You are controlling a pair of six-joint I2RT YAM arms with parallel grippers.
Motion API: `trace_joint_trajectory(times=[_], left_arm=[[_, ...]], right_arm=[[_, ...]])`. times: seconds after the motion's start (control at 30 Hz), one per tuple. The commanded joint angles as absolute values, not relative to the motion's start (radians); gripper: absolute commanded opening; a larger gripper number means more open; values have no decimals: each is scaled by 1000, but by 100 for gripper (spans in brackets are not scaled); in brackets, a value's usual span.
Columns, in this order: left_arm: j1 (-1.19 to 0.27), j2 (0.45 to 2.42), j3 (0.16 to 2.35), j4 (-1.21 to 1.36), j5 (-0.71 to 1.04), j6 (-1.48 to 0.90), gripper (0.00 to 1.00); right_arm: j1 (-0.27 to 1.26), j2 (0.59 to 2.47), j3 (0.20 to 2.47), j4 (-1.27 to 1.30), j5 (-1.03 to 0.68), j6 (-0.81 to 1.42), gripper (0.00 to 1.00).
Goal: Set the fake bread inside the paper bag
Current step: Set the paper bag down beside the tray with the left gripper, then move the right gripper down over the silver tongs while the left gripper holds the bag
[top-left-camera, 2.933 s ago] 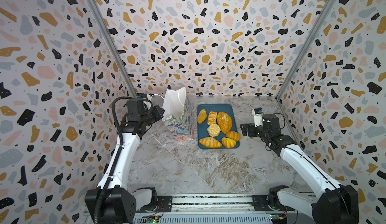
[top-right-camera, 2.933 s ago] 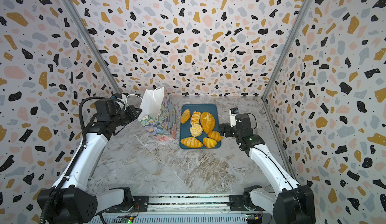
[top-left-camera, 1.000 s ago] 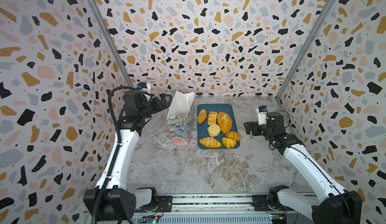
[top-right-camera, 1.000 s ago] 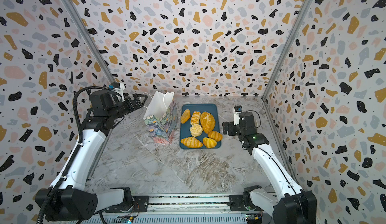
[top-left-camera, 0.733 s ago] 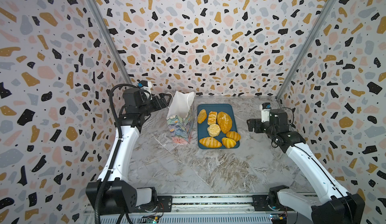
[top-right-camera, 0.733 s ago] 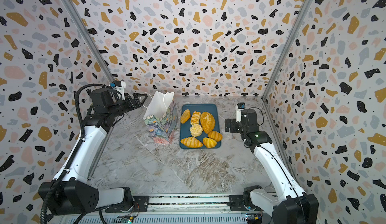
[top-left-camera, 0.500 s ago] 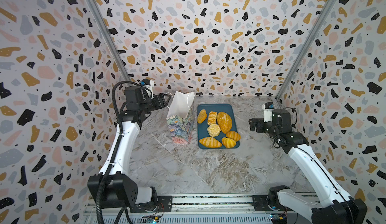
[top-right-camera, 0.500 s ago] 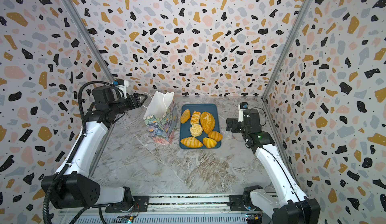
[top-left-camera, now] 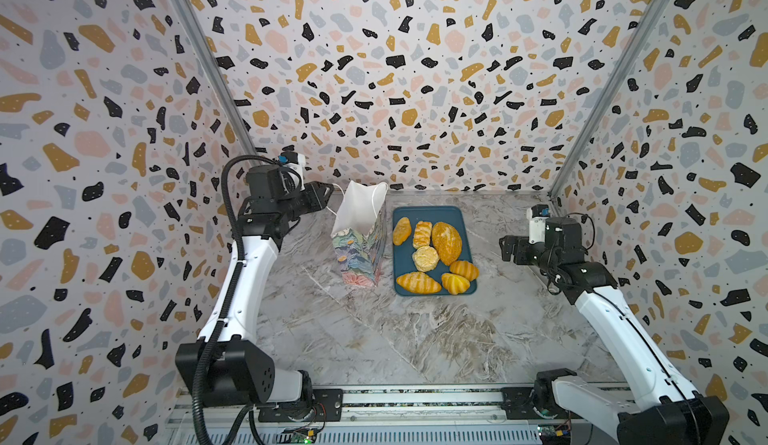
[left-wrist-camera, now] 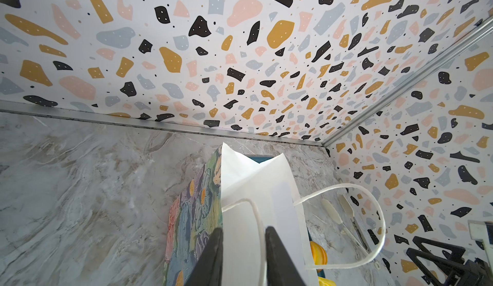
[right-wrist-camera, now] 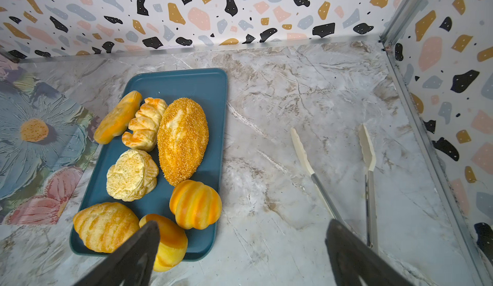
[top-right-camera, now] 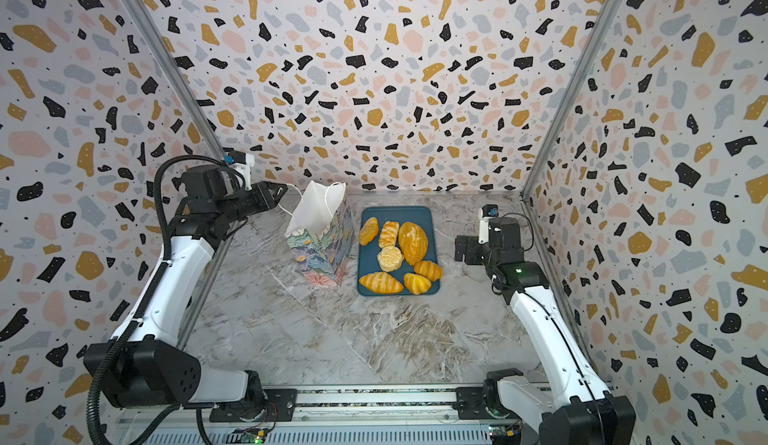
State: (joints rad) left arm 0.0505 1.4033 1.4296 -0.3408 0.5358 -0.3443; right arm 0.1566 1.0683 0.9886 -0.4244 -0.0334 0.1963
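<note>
Flimsy paper bag (top-left-camera: 359, 231), light fake bread (top-left-camera: 432, 252), none bagged yet.
The left gripper (left-wrist-camera: 242, 234) has jaws nearly meeting about a cord handle (left-wrist-camera: 257, 220) of the upright bag, grip uncertain; thin paper likely crumples. The bread lies on the tray (top-left-camera: 440, 214) beside it: take each across its middle. The right gripper (top-left-camera: 508, 248) gapes empty.

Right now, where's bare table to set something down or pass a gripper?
Bare: the wide marble table between tray, paper bag and front rail; a strip between tray and tongs. Crowded: the tray packed with fake bread, the bag tight beside it.
</note>
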Motion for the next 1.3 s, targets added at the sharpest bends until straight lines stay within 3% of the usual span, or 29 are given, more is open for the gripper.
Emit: trace_joint_trajectory(times=[0.0,0.1,1.27], left_arm=[[52,1419,1467,-338,524,-323,11],[52,1426,1459,-322,522,-333,0],[141,1375,1267,-155,551,-390,0]], right_arm=[[150,1064,1021,-430,-51,194,99],[149,1064,1025,-433,-49,195,99],[137,1202,1124,-511,158,20,99]])
